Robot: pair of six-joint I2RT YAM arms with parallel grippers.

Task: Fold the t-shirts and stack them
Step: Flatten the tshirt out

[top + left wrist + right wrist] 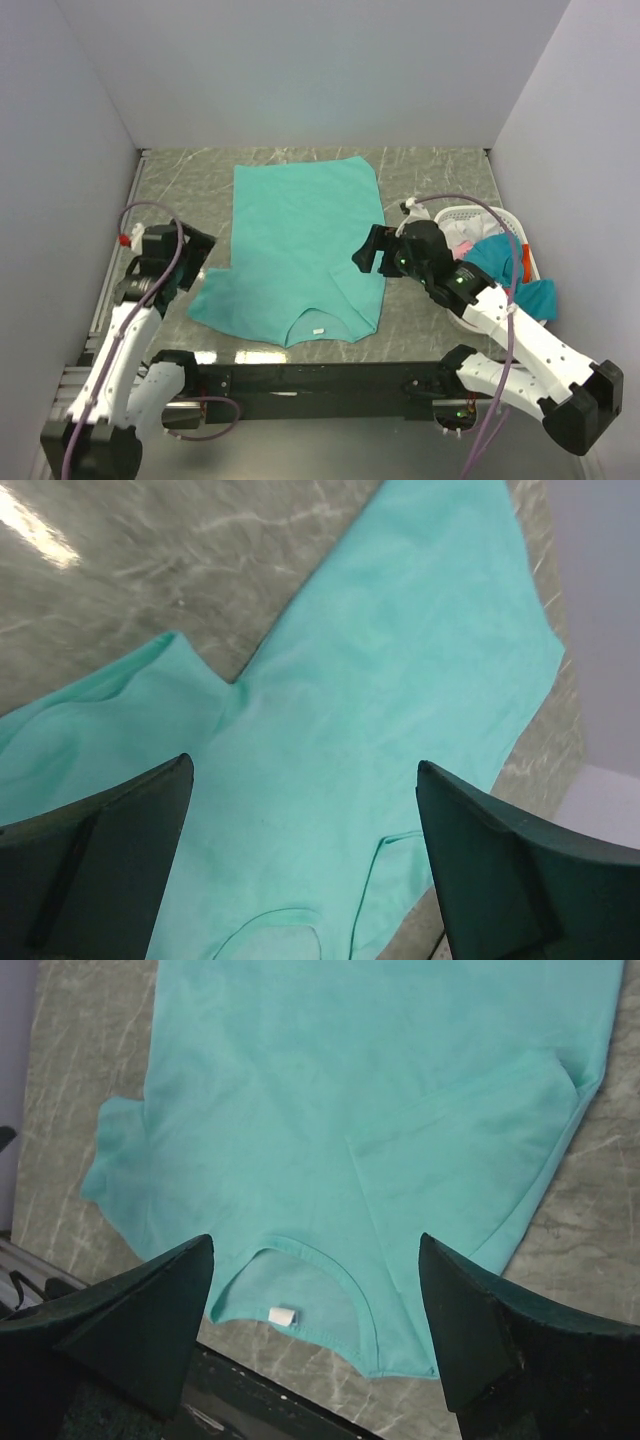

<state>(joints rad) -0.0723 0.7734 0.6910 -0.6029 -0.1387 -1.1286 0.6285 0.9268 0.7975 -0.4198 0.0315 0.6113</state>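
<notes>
A teal-green t-shirt [300, 235] lies flat on the table, its collar and white label [318, 331] toward the near edge. Its left sleeve [208, 300] is spread out. The right sleeve is folded in over the body [470, 1150]. My left gripper [198, 248] is open and empty, just left of the shirt; in the left wrist view it [303, 765] hovers over the shirt [380, 680]. My right gripper [366, 255] is open and empty at the shirt's right edge; in the right wrist view it [315, 1240] hovers above the collar [300, 1260].
A white lattice laundry basket [478, 214] stands at the right, behind the right arm. It holds a pale pink shirt [462, 232], a blue-teal shirt [535, 298] and an orange-red one [525, 262]. Walls close in the table on three sides.
</notes>
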